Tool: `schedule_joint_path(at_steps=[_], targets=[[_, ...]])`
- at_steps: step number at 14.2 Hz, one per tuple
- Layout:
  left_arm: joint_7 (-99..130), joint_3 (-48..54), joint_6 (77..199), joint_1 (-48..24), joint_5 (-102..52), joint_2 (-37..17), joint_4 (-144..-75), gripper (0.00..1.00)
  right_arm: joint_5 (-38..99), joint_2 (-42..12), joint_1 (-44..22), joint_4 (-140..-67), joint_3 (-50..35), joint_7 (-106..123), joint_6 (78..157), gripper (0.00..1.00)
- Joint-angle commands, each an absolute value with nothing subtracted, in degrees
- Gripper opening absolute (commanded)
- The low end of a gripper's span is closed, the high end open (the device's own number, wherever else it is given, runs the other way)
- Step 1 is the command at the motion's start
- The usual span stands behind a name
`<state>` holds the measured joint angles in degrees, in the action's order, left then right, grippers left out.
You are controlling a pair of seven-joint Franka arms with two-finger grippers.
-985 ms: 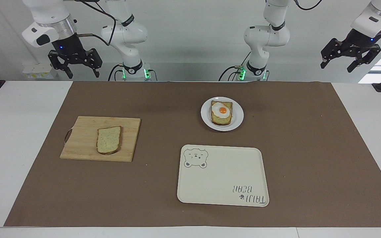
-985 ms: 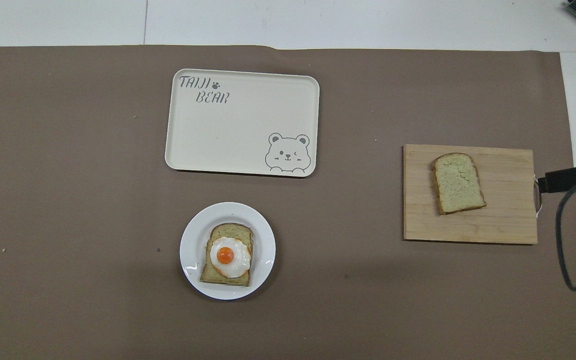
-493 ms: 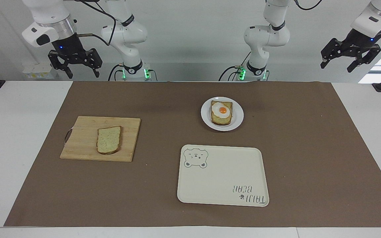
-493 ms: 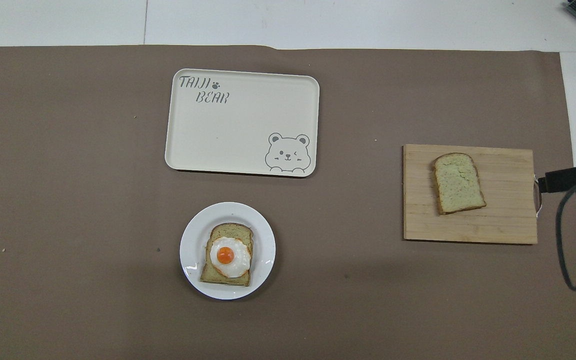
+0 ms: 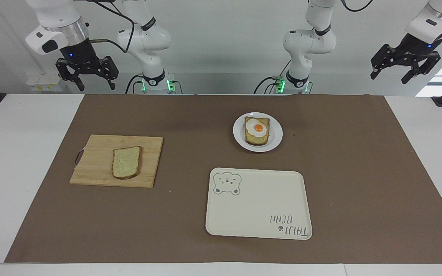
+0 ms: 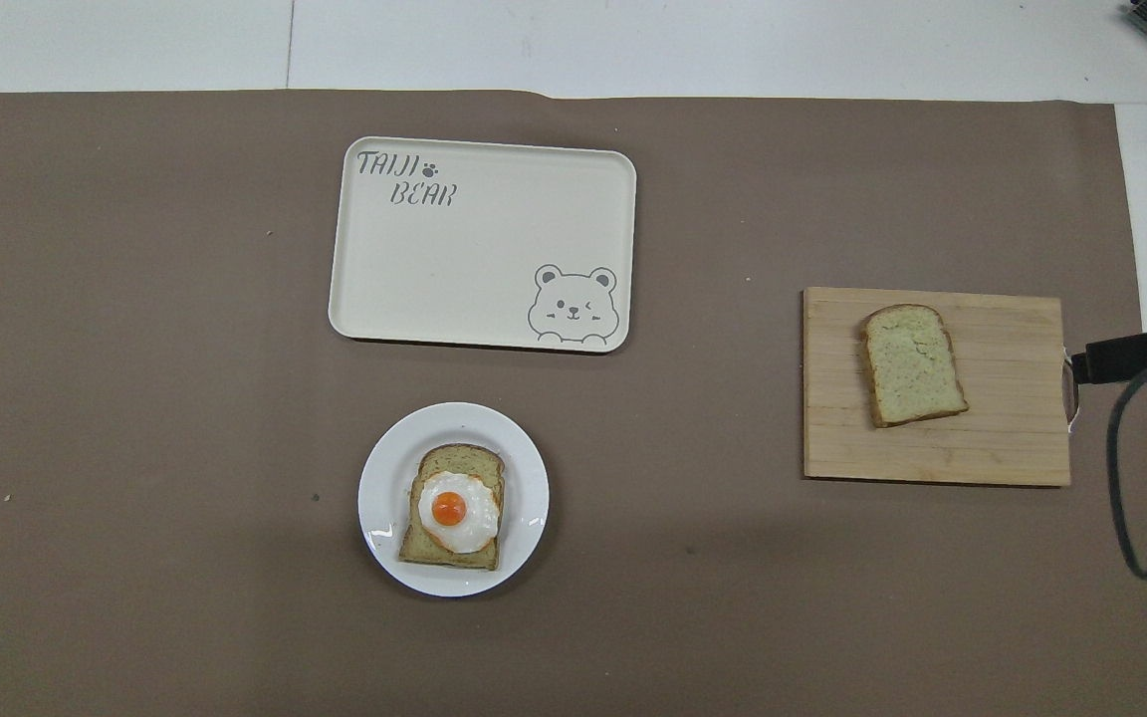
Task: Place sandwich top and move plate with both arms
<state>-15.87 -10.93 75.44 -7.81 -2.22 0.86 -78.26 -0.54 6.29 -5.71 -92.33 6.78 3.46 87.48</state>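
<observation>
White jointed arms [image 5: 144,38], silver wrist rings, black grippers (green base lights), black cables.

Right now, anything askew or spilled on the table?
Nothing spilled. Only the plain bread slice lies slightly skewed on the wooden cutting board; the egg-topped toast sits squarely on the small white plate.
</observation>
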Motion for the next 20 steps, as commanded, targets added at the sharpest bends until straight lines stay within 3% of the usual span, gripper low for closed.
schedule_joint_path(at_steps=[1, 20], targets=[[-15.21, -10.72, 75.24, -7.73, -2.02, 1.67, -78.48, 1.0, -0.7, 6.5, -5.8, -92.29, 7.03, 2.55, 87.01, 1.0], [-15.47, -10.63, 75.41, -7.91, -2.02, 2.46, -79.89, 1.0, -0.62, 6.5, -5.54, -92.2, 6.86, 2.99, 86.92, 1.0]])
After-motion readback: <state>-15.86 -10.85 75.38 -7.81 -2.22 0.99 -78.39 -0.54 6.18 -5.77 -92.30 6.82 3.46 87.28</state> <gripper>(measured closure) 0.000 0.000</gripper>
